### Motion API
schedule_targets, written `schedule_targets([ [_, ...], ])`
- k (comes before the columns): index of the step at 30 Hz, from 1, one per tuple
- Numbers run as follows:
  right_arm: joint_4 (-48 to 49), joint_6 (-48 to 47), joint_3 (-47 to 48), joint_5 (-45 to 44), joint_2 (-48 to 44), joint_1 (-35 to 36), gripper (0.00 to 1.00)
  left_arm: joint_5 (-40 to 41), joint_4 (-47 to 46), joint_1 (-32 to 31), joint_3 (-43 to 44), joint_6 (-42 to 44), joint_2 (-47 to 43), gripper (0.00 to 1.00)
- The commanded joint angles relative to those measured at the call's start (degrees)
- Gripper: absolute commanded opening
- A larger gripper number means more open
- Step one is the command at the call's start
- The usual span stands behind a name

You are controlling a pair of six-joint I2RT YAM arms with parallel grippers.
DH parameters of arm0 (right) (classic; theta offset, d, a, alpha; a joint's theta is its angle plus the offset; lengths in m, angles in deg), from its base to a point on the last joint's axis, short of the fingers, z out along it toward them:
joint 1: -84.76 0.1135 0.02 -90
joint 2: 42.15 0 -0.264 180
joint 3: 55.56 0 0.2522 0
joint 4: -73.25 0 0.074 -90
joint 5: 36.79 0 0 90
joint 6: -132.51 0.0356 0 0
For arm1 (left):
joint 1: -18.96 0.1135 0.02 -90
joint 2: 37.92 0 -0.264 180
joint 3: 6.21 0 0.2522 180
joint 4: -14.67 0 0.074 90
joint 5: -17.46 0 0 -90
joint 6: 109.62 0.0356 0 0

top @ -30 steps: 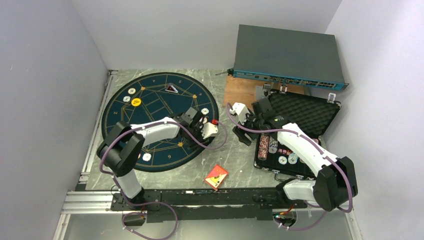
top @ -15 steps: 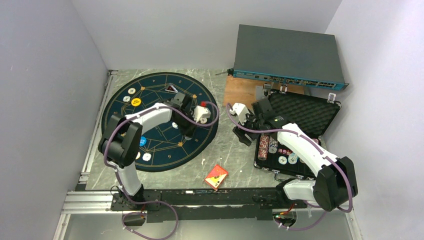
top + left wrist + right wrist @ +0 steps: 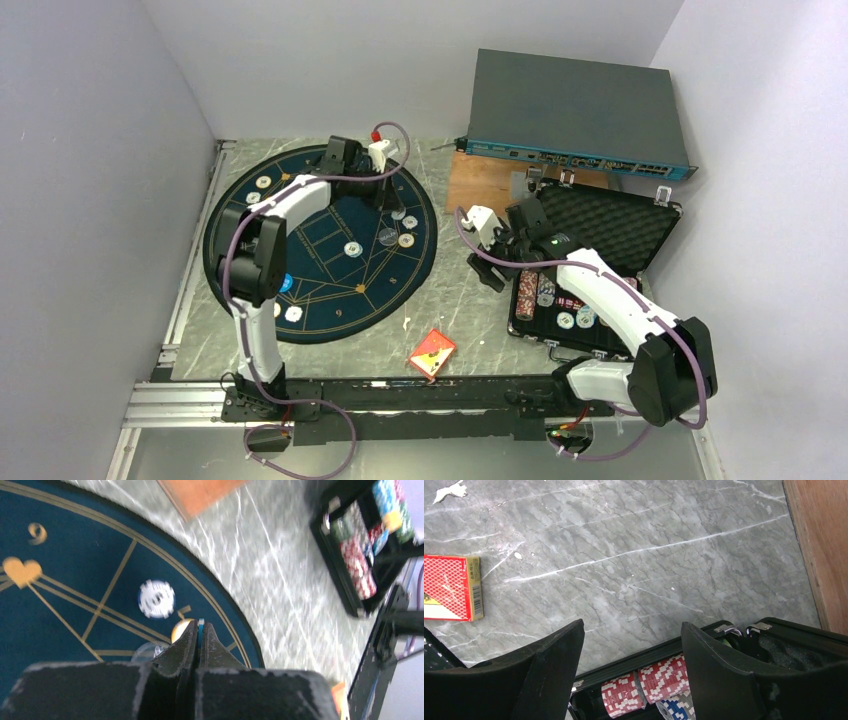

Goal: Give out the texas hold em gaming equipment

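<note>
Two arms stand on a metal rail (image 3: 180, 405) at the near edge of a grey marbled table (image 3: 460, 320). Plain pale walls close it in on the left, the right and the far side.

Just past the rail, one red pack of cards (image 3: 433, 352) lies flat on the bare stone between the arms.

Further in on the left is one round navy mat (image 3: 330, 290) with gold lines. From above I count eight small pale chips (image 3: 352, 249) on it. Two are near its front edge, four are clustered right of the middle, and two are at the far left. One blue disc (image 3: 286, 283) shows beside the left arm, which may hide more.

On the right, one black case (image 3: 610, 225) lies open, its foam-lined lid thrown back. The right gripper (image 3: 631, 630) hangs over the case's near-left rim with its fingers spread wide and nothing between them. Two red-and-white chip stacks (image 3: 644, 680) show under it. The loose chips deeper in the case are too small to count.

The left gripper (image 3: 199, 627) is over the far right part of the mat, above the cluster, with its fingers pressed together. A thin blue sliver shows at the tips, and I cannot tell what it is.

Beyond the case are one wooden board (image 3: 485, 185) and, farthest back, one flat grey box (image 3: 575, 110) with a blue front edge.
</note>
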Motion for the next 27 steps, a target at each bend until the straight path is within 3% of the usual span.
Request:
schedule_targets([
  [1,2.2,0.2,-0.3,-0.7,-1.3,-0.4,0.74,1.8,-10.1,-0.7,7.7,-14.7,6.8,0.0],
  [6,1.9,0.2,-0.3,-0.5,-0.5,-0.6,0.74,6.9,-12.3,-0.9,14.0,-19.6,13.7,0.0],
  [18,1.6,0.2,-0.1,-0.3,0.5,-0.7,0.74,10.2,-4.5,-1.6,26.4,-21.1,26.1,0.03],
  [21,1.6,0.2,-0.1,-0.4,0.5,-0.7,0.74,10.0,-3.2,-1.4,27.3,-21.0,26.6,0.22],
  [27,1.4,0.3,0.1,-0.1,0.5,-0.8,0.74,16.3,0.6,-1.4,23.6,-15.4,17.7,0.78],
])
